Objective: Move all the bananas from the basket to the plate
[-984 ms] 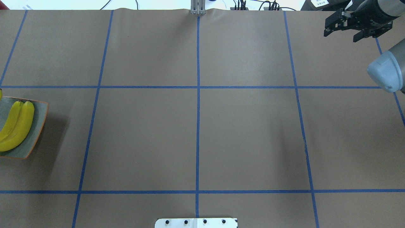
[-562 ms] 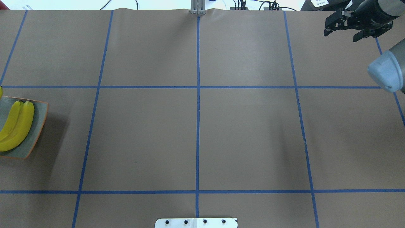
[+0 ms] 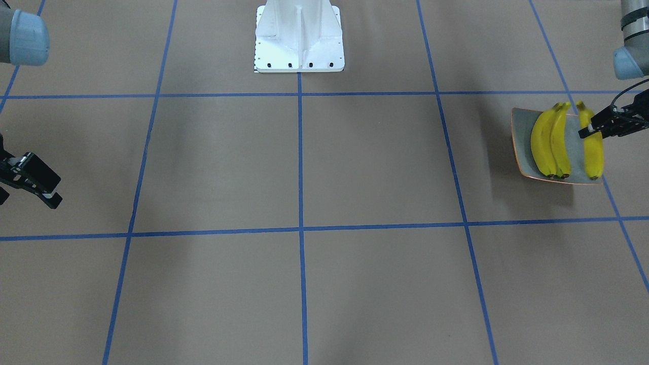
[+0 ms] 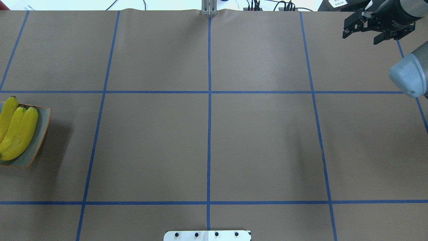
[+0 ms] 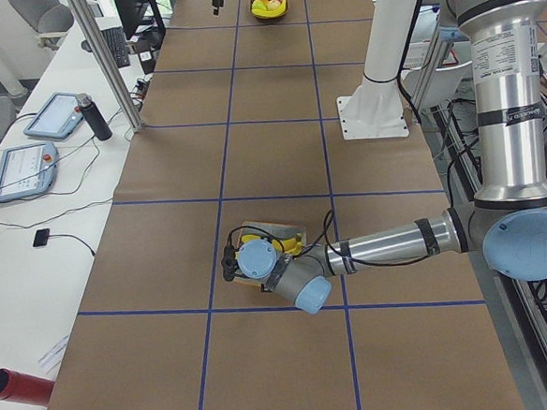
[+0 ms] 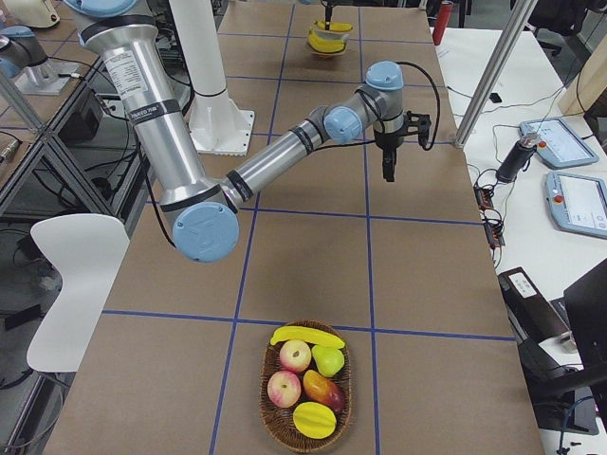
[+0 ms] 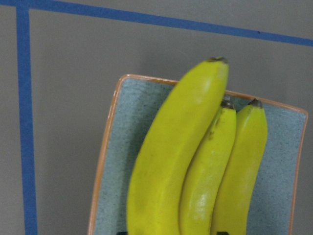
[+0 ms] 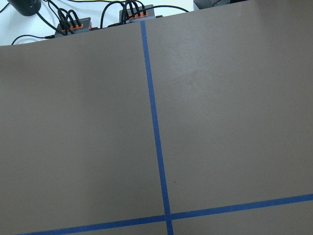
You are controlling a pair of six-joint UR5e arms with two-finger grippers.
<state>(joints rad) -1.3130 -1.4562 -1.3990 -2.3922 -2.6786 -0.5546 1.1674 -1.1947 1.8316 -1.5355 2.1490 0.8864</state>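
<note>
The third banana is over the left part of the plate, which sits out at the robot's left end of the table. Its long axis runs near to far, from the robot's side toward the operators' side. It is roughly parallel with the two bananas lying side by side on the plate, and all three have their dark tips at the far end. That alignment looks chosen so the third fits into the bare strip of glaze beside the pair rather than across them.

In the left wrist view it looms larger than the pair and overlaps them, so I judge it is not yet set down. The left gripper straddles it about mid-length, and the jaws are opening to let it go. The right gripper hangs spread open and empty over the far right of the table, well apart from the plate.

One last banana lies at the rim of the wicker basket of fruit at the right end, so one transfer is left.
</note>
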